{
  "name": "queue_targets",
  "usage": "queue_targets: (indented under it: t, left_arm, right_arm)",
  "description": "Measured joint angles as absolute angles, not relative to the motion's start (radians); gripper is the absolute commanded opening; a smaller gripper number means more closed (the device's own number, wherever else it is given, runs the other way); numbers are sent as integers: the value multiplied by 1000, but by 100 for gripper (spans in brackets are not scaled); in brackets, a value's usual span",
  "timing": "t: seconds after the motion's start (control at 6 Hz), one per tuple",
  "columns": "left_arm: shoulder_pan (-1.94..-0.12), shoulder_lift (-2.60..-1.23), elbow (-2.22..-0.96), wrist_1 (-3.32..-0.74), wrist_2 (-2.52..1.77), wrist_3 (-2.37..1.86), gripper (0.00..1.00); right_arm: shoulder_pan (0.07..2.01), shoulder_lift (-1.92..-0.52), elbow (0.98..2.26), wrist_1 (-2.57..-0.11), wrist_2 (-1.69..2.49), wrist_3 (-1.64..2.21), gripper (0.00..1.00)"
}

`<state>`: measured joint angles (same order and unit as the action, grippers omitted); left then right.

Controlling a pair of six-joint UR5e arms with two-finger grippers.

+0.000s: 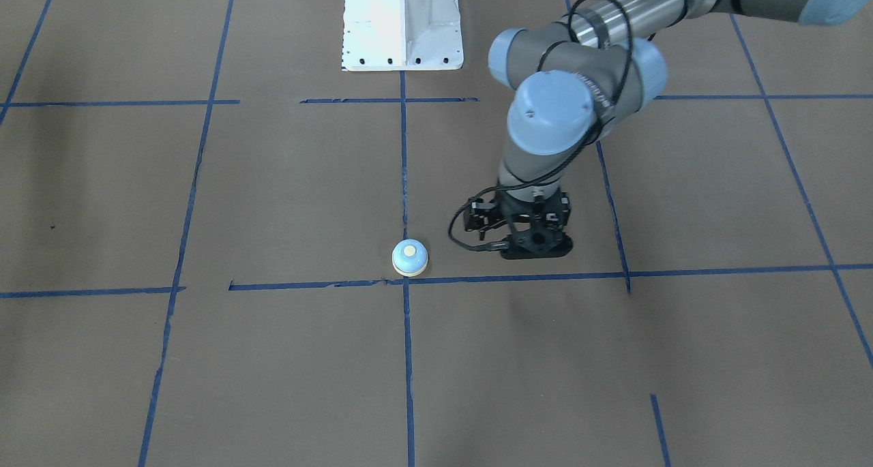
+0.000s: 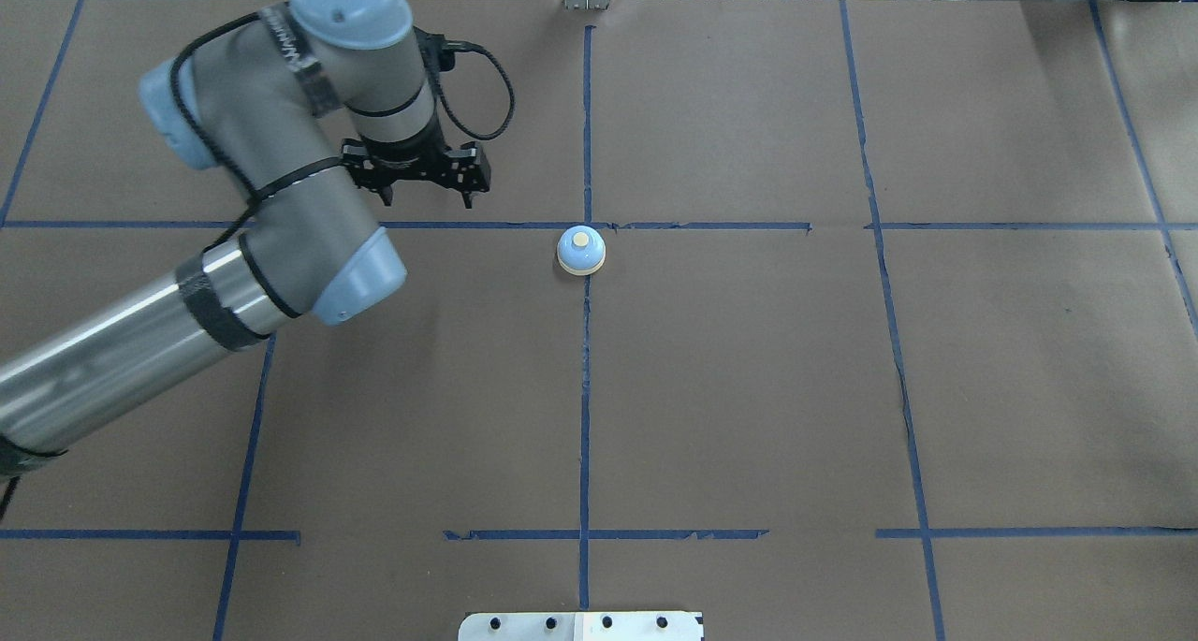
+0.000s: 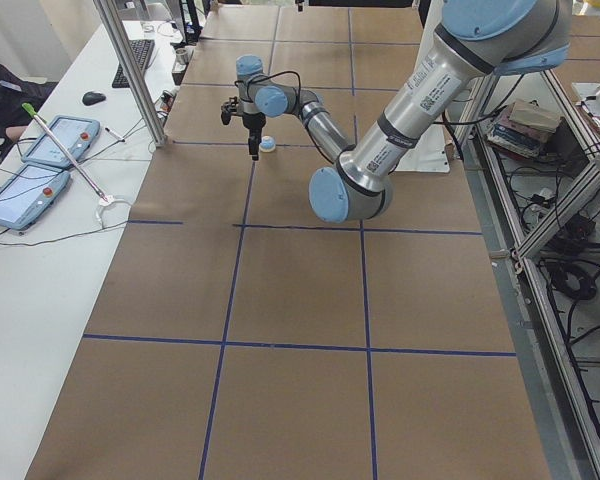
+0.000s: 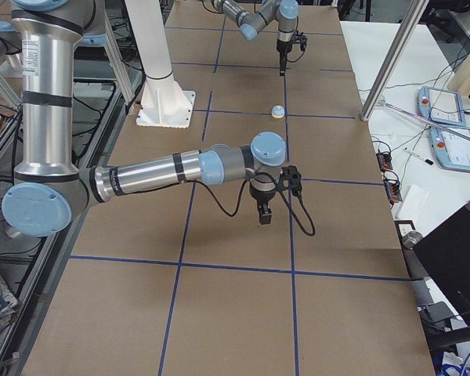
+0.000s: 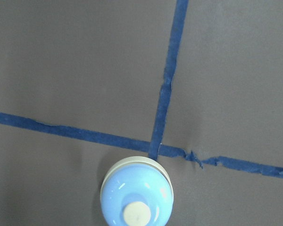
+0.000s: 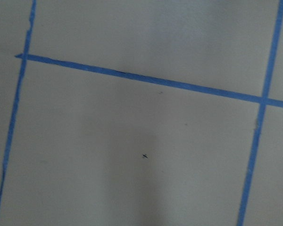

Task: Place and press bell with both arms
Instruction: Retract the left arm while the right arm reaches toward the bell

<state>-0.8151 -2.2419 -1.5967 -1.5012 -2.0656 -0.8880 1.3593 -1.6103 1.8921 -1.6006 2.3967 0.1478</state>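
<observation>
The light-blue bell [image 1: 410,257] with a cream button stands upright on the brown paper at a blue tape crossing; it also shows in the overhead view [image 2: 580,250], the side views [image 3: 267,144] [image 4: 277,111] and the left wrist view [image 5: 137,197]. My left gripper [image 1: 537,250] [image 2: 415,175] points down, low over the table, on the robot's left of the bell and clear of it. It looks open and empty. My right gripper [image 4: 263,218] shows mainly in the exterior right view, hanging over the paper far from the bell. I cannot tell whether it is open or shut.
The white bolted pedestal [image 1: 402,24] stands at the robot's side of the table. Blue tape lines [image 2: 585,388] divide the brown paper into squares. A white side table with tablets [image 3: 40,170] and a metal post [image 3: 130,70] border the far edge.
</observation>
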Motion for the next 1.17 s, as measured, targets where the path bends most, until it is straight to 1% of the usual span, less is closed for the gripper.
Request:
queue_targets:
  t: [0.33,0.5,0.67,0.83,1.0,1.17]
  left_arm:
    - [-953,-1950,-1819,-1507,-2183,-697,100]
    - [-1014,-1820,-1892,-1509,-2205,-616,100]
    - [-1093,-1719,-1922,-1507,-2214,-490,100]
    - [-1194,-1655,-1913,-1488,-2234,-340,100]
    - [-1297,-1621,-1872,-1461,-2259,-197,100]
    - [-1403,-1604,-1802,-1449,-2273,-60,100]
  right_arm:
    - [1178,-1436,1910,-1599,2371,488,100]
    - [1072,-1333,1915,-1600,2316,676,100]
    - [959,-1237,1915,-1603,2242,840,100]
    - [852,-1134,1888,-1608,2165,973,100]
    - [769,-1030,1833,-1610,2099,1075,100]
    - [699,-933,1760,-1610,2043,1148,100]
